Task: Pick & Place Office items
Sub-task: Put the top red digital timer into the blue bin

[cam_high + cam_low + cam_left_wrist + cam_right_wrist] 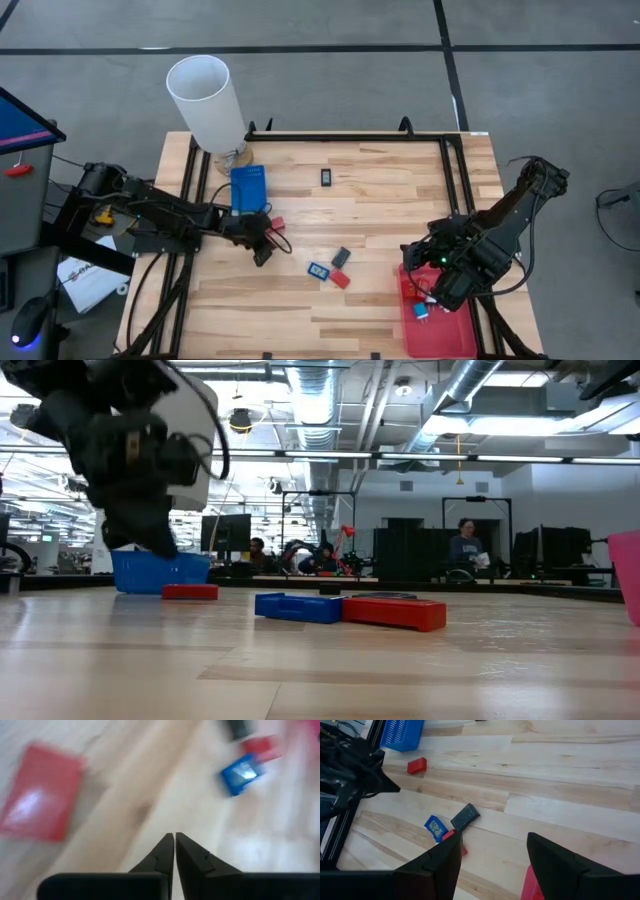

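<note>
High view: a pale wooden counter (pixel 380 190) in a black frame, grey floor around it. A white cylinder (pixel 205 102) stands at the far left corner, and a square blue bin (pixel 248 188) lies just in front of it. A flat red tray (pixel 440 325) sits at the near right corner. The low view looks across the counter into an open office with exposed ducts, monitors and seated people.

Office items: a small black piece (pixel 327 177) lies alone toward the far edge. A small red piece (pixel 277 222) lies just beside the blue bin. Near the counter's middle, three pieces cluster: a blue one (pixel 319 269), a dark one (pixel 341 257) and a red one (pixel 340 279), close together or touching. Small pieces, one light blue (pixel 421 310), lie in the red tray.

Left hand (pixel 262 252): low over the counter between the red piece and the cluster, fingers (pixel 161 854) clenched tip to tip, grasping nothing.

Right hand (pixel 413 247): over the far end of the red tray, fingers (pixel 442 857) partly open, released, nothing visible between them.
</note>
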